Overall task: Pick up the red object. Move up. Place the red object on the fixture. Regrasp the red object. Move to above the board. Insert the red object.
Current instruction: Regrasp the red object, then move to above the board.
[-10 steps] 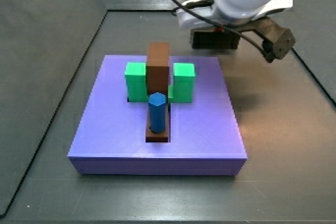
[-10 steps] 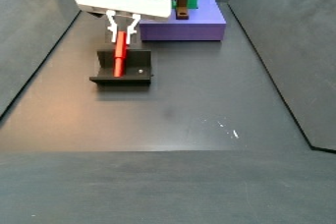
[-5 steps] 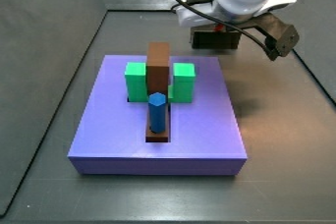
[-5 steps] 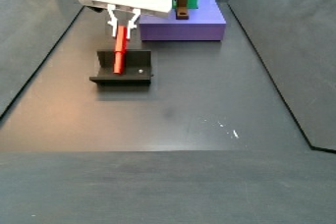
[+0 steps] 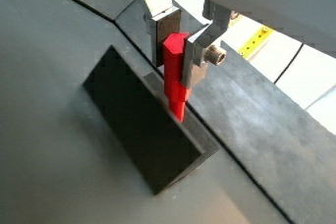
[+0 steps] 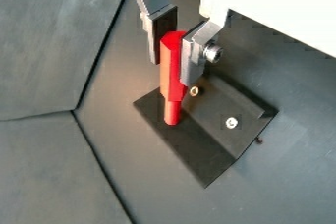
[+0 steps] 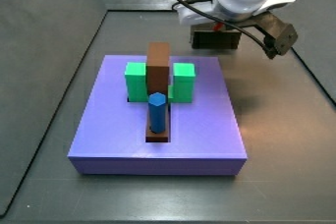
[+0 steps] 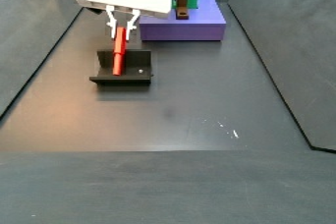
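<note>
The red object (image 8: pixel 120 49), a thin bright-red peg, hangs upright between the fingers of my gripper (image 8: pixel 122 24), which is shut on its upper part. Its lower end is over the fixture (image 8: pixel 121 72), a small dark box on the floor, and I cannot tell if it touches. Both wrist views show the peg (image 5: pixel 175 71) (image 6: pixel 172 76) clamped by the silver fingers above the fixture (image 5: pixel 141 130) (image 6: pixel 226 138). The board (image 7: pixel 157 125), a lavender slab, lies apart from the fixture (image 7: pixel 214 38). The arm's white body hides the fingers in one side view.
On the board stand two green blocks (image 7: pixel 138 81), a tall brown block (image 7: pixel 159 68) and a blue hexagonal peg (image 7: pixel 156 113) upright in a dark slot. The board also shows in a side view (image 8: pixel 197 24) behind the gripper. Dark walls edge the floor.
The gripper has risen a little with the red peg since a second ago. It has held still over the last half second.
</note>
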